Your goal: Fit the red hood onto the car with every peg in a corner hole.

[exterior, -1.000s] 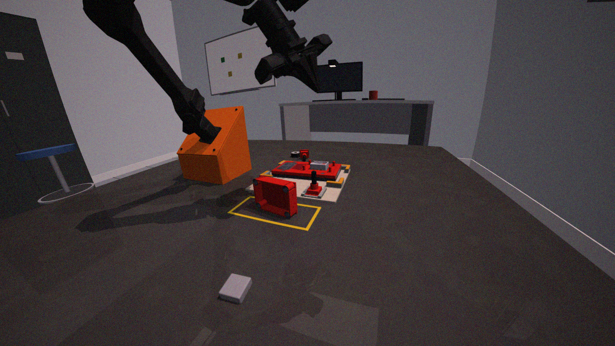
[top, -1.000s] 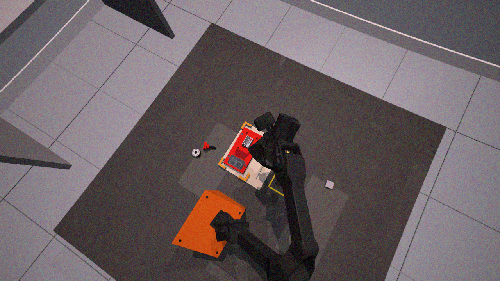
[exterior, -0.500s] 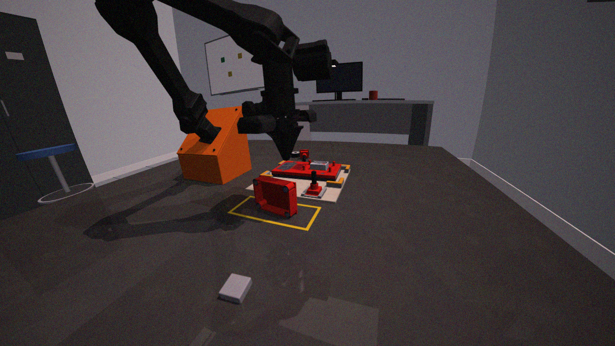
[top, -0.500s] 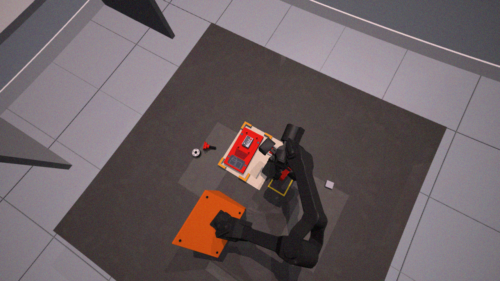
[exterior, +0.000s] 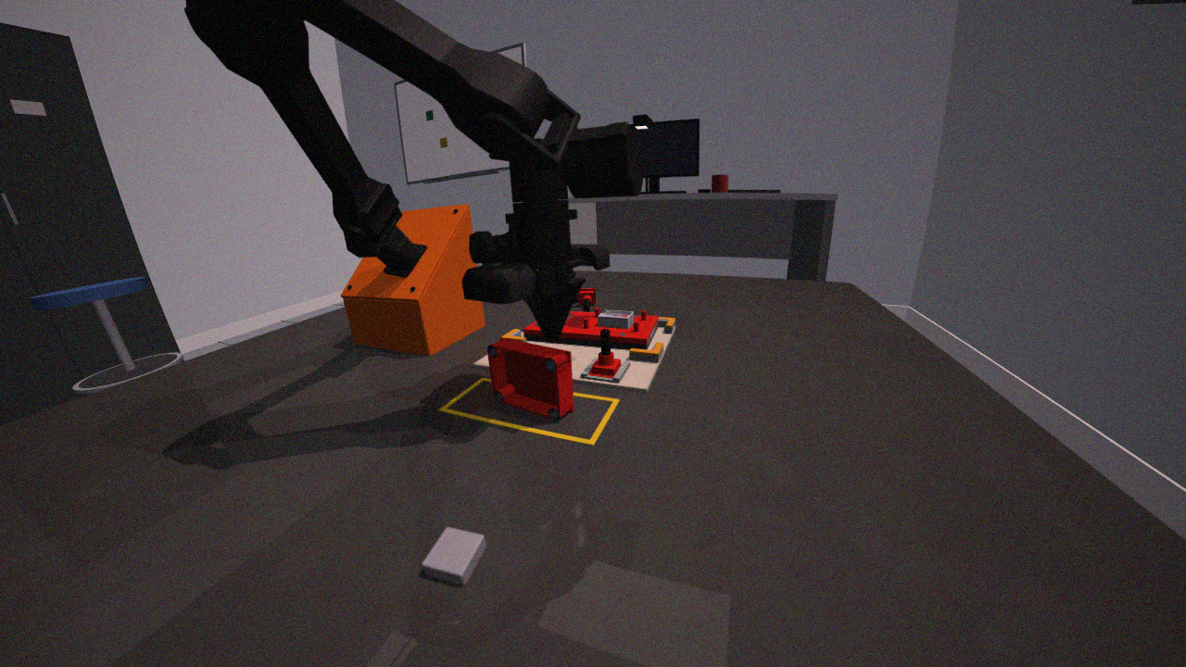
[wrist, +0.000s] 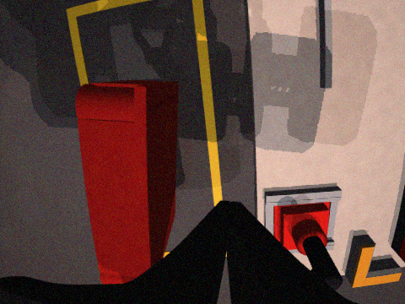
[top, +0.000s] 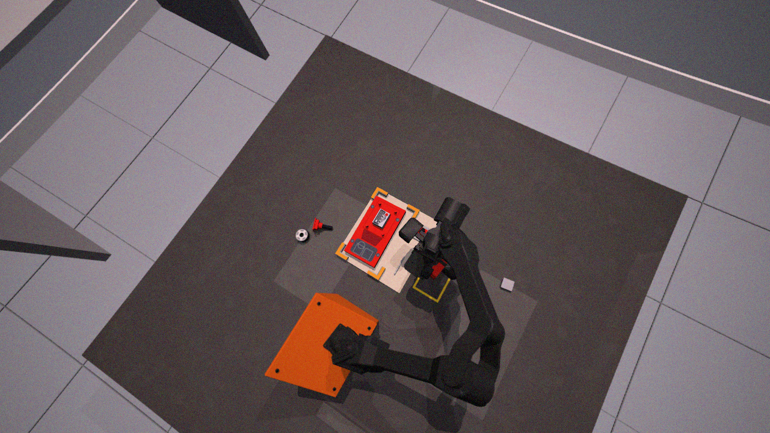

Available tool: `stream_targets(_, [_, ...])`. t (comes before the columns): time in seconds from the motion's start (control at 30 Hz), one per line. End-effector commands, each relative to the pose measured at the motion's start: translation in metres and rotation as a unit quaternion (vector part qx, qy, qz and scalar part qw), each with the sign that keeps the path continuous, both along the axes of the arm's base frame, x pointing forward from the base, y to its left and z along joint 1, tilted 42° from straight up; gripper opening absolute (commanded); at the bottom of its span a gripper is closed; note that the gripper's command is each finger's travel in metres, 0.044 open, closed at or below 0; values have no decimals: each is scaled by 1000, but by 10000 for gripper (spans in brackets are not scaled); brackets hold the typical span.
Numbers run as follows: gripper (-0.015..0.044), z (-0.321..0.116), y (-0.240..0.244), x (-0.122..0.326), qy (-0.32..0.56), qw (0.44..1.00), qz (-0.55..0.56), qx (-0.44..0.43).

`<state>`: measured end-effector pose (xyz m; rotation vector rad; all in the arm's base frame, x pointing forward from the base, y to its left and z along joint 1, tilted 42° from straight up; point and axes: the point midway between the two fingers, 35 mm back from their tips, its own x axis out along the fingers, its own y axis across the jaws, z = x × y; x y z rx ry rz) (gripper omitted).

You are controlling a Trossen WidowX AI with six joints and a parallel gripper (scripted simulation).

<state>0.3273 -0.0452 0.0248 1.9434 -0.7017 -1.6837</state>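
The red hood [top: 437, 269] [exterior: 530, 377] [wrist: 122, 177] stands on its edge inside the yellow outline [top: 425, 294] [exterior: 464, 421] [wrist: 207, 93]; from above, the arm covers part of it. Right of it in the wrist view, the claw [exterior: 550, 335] [wrist: 230, 203] is clenched, empty, its lower fingers cut off.

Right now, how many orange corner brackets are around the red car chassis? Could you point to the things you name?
4, one per corner of the chassis [top: 372, 237] [exterior: 580, 337] [wrist: 402, 252]. Engine end: near-hood bracket [top: 415, 210] [exterior: 647, 355] [wrist: 364, 266], far bracket [top: 381, 190] [exterior: 668, 320]. Opposite end: near-hood bracket [top: 380, 275] [exterior: 513, 333], far bracket [top: 338, 252].
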Motion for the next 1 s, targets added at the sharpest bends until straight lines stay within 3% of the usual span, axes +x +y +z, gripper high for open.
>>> stream_targets(0.0, [0,-7,-6,0,2,1000,3,-3])
stream_targets(0.97, [0,12,-28,1,21,1000,-4,-19])
